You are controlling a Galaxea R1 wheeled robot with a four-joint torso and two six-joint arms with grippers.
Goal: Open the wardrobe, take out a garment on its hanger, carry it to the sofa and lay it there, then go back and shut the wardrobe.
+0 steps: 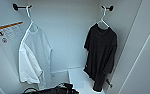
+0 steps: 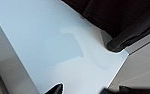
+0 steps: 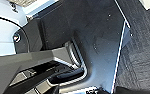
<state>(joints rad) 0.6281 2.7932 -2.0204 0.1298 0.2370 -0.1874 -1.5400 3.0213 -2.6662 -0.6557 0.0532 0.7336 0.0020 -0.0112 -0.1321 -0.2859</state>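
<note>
Facing: the open wardrobe (image 1: 66,30), seen from the head view.
Robot arm (image 1: 53,89): seen dark at the lower edge, nearest the camera.
Left gripper (image 2: 78,90): above the white wardrobe floor; jaws open.
Right gripper: open.
Garment (image 1: 101,55): hung on the hanger (image 1: 103,18) from the right-hand black hook (image 1: 110,8).
White T-shirt (image 1: 33,57): hung from the left-hand hook.

The robot's base (image 3: 28,62) is made of dark grey and black angular panels, with a curved silver-grey bar (image 3: 76,62) beside them. A black panel carries a small round fitting (image 3: 16,38). Black arm parts with dark cables (image 1: 53,89) show in the head view.
</note>
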